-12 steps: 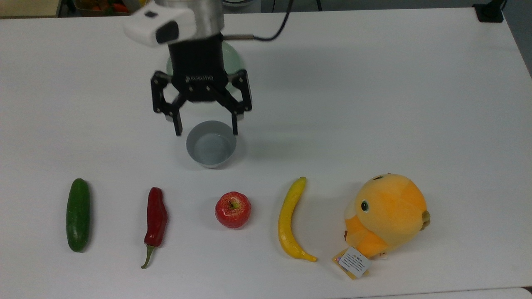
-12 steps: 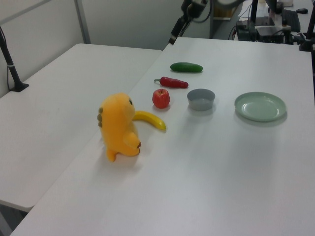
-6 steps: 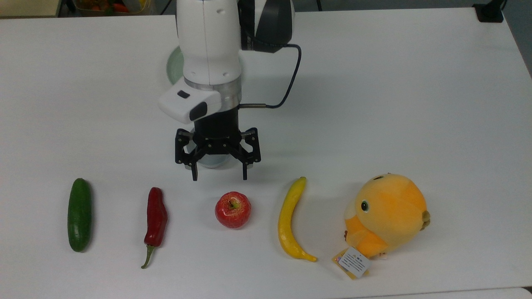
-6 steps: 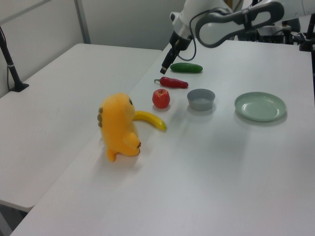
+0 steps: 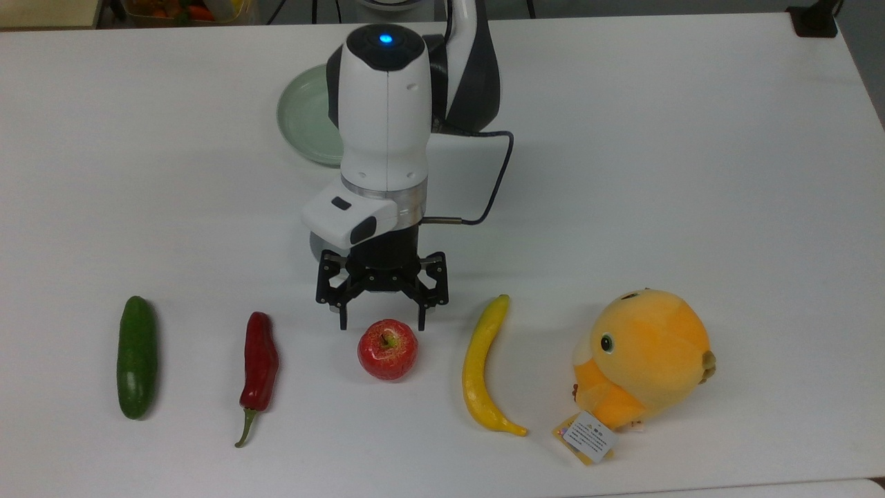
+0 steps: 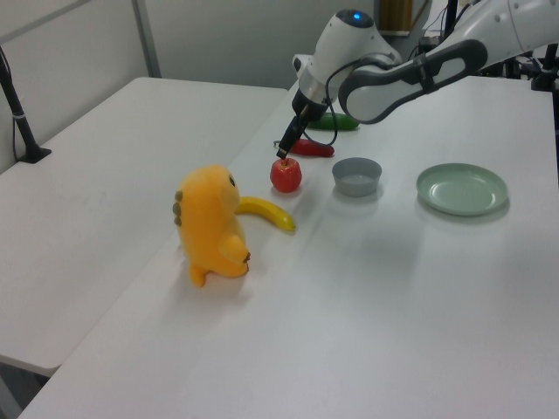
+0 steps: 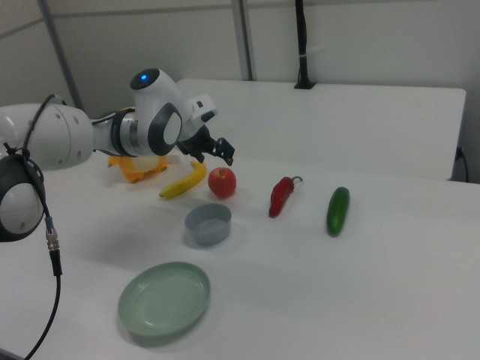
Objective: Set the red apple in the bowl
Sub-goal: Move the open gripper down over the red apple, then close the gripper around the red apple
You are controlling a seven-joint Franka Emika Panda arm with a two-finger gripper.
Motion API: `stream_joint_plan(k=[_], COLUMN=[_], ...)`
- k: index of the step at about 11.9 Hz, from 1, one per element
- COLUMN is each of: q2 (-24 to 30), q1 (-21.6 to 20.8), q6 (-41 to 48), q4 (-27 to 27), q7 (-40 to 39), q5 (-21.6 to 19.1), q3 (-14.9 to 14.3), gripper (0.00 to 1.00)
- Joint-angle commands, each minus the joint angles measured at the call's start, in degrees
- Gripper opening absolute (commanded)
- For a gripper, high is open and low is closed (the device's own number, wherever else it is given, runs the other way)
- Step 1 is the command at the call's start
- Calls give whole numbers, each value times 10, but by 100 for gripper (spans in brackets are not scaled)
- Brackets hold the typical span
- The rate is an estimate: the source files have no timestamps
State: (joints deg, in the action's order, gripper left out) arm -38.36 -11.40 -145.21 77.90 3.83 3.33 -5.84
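The red apple stands stem-up on the white table, between a chili and a banana; it also shows in the left view and the right view. My gripper hangs open, pointing down, just above the apple's far side, with nothing between its fingers. The grey bowl sits empty a little behind the apple. In the top view the arm covers most of the bowl, leaving a sliver of rim.
A row runs along the table front: green cucumber, red chili pepper, yellow banana and orange plush toy. A pale green dish lies behind the bowl, partly under the arm.
The arm has come forward over the bowl and lowered toward the apple, its gripper staying open. No object on the table has moved except the cucumber, which has shifted slightly.
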Motion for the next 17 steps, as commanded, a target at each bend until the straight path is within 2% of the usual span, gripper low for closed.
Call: stream_joint_plan(k=[1,8,12,13,15,17], q2=[-26,-56,-63,-64,-64,-64], q1=[-10,-11,-11,-10,-10,-11], q6=[-31,-75,-75,-75,-75,-75], q4=[-15,-13,-10,-9,-5,-3], q7=[44,126,126,126,126,126], q5=[33,127,149,151,156,159], q3=[-2,-2,-2,-2,-2,-1], gripper=[100,100,100,97,82,44])
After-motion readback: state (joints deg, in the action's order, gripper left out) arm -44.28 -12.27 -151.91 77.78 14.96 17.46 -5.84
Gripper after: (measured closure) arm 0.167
